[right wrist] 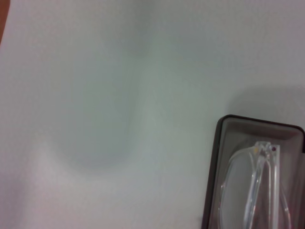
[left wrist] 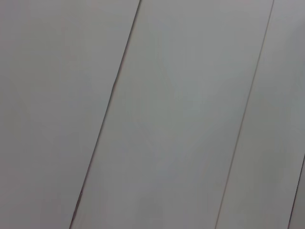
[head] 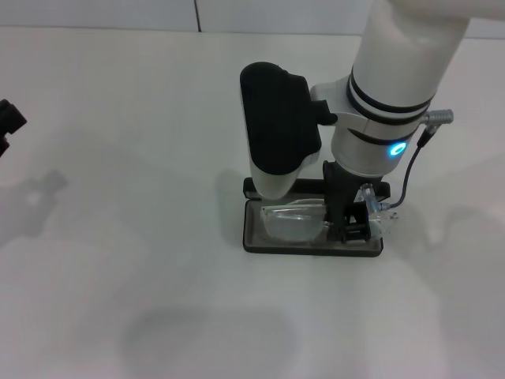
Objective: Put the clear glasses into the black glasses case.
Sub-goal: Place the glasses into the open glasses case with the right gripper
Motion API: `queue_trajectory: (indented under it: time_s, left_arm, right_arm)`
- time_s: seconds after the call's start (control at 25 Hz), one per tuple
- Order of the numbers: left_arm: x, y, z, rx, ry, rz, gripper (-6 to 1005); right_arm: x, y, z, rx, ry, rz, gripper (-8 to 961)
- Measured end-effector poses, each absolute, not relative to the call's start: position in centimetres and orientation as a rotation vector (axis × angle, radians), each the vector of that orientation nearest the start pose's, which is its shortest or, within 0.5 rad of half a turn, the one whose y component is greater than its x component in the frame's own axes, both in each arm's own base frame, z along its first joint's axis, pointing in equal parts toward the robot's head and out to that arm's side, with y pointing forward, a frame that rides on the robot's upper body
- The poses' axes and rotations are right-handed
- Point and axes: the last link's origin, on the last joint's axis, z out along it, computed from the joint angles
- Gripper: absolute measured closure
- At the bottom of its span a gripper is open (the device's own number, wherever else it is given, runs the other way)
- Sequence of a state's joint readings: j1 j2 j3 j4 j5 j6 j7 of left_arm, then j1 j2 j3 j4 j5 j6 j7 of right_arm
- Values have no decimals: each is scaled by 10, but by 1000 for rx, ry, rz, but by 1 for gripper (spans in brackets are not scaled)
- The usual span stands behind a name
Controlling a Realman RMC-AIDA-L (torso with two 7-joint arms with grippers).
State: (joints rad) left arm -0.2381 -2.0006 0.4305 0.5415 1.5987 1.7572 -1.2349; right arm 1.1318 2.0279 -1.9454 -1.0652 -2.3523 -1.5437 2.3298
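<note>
The right arm reaches in from about one o'clock in the head view, its white forearm slanting down toward the middle of the white table. Its wrist, with black bands and a lit blue ring, hangs just above the far edge of the case. A black-and-white wrist housing juts out toward nine o'clock from the wrist and hides part of the raised lid.

The right gripper points almost straight down into the right end of the open case, at roughly four o'clock from the tray's centre. Its black fingers stand close around the right end of the glasses, and a clear temple tip pokes out past the case at three o'clock. Whether the fingers pinch the frame or have let go, I cannot tell.

The glasses lie inside the grey-lined tray, lens toward the left end. The right wrist view shows a corner of the case with the glasses resting in the lining, the folded arms lying across the lens.

The left gripper sits parked at the table's nine o'clock edge, well apart from the case; only a black tip shows, so its state cannot be told. The left wrist view shows only pale panels.
</note>
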Motion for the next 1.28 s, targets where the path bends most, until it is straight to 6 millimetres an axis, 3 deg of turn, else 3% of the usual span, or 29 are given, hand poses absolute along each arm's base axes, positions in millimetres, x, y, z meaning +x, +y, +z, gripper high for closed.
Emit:
queue_trajectory:
  time_s: [1.28]
  left_arm:
    - [-335,256,87,-2110,-669,-1154,869]
  right_arm:
    - [73,350,-92,-2963,-317,-1009,814]
